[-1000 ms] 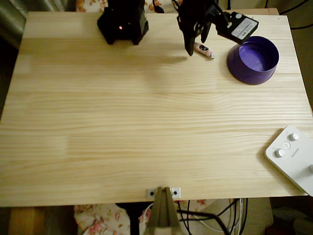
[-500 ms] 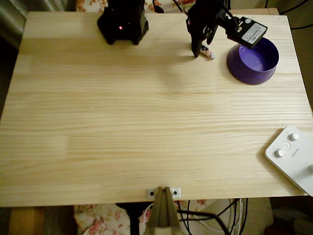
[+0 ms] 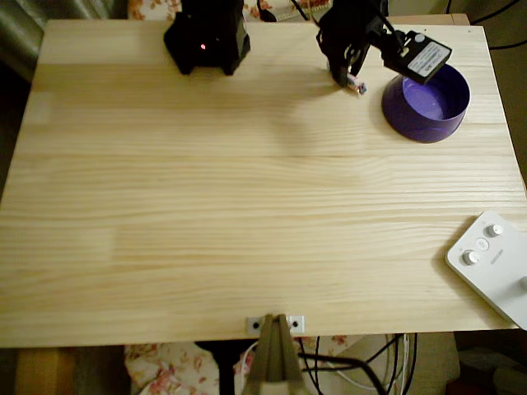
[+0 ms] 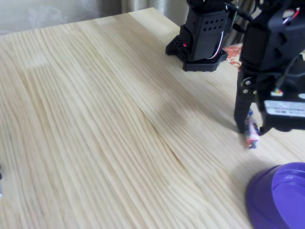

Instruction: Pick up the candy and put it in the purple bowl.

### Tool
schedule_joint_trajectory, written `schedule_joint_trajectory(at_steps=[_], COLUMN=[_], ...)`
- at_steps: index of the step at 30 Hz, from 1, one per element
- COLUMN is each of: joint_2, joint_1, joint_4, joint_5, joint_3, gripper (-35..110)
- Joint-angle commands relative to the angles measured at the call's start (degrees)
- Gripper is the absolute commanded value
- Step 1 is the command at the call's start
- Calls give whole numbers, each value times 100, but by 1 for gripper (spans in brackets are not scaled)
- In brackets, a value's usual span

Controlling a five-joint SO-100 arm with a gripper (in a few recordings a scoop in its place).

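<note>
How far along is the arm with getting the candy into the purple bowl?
Done: the gripper has reached the candy, fingers down on either side of it. In hand: the grasp; whether the fingers have closed is unclear, and the candy lies on the table. Left: lift, carry and drop into the purple bowl, which holds nothing.

Your gripper (image 3: 346, 80) moves closer to the purple bowl (image 3: 426, 103) and now stands over the candy (image 4: 251, 132), its fingers closing around it, where earlier they hung open beside it.
</note>
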Motion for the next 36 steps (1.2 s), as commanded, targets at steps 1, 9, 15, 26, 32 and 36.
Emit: schedule_joint_trajectory(at_steps=[1,9,15,26,32,36], joint_2=[79,413,1661,3103,2804,2514], joint_1=[-53,26,255,545,703,747], joint_4=[-18,18,281,853,-211,-686], joint_5=[26,18,-316,-1292,-1819,-1951], joint_3=[-220,0,237,-167,-316,-598], gripper=[2,0,0,0,0,0])
